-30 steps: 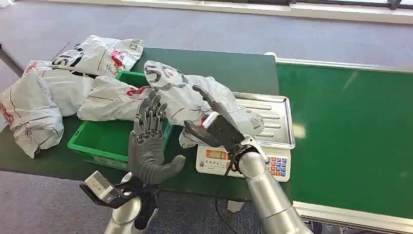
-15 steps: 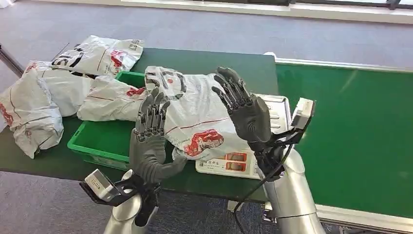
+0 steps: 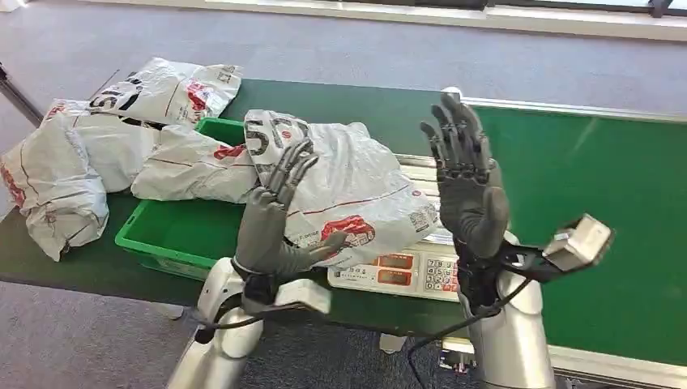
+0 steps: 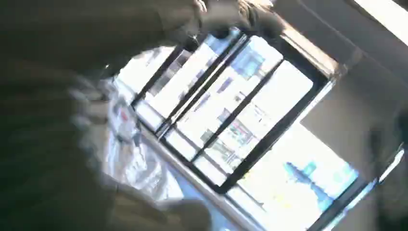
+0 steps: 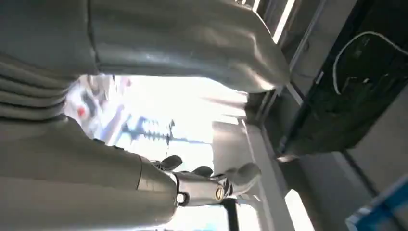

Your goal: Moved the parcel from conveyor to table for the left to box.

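- Parcel (image 3: 340,182) draped over scale (image 3: 405,271) and green crate (image 3: 154,235), could slide off.
- Left hand (image 3: 275,219) spread, touching parcel; right hand (image 3: 466,182) spread, raised, holding nothing.

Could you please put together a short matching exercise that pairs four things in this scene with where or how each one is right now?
Things:
1. parcel
2. green crate
3. right hand
4. left hand

Places or states:
A. raised with fingers spread, holding nothing, in front of the conveyor
B. lying over the scale, one end over the crate
C. on the table, left of the scale
D. against the near side of the parcel, thumb in front of it

Pairs: 1-B, 2-C, 3-A, 4-D
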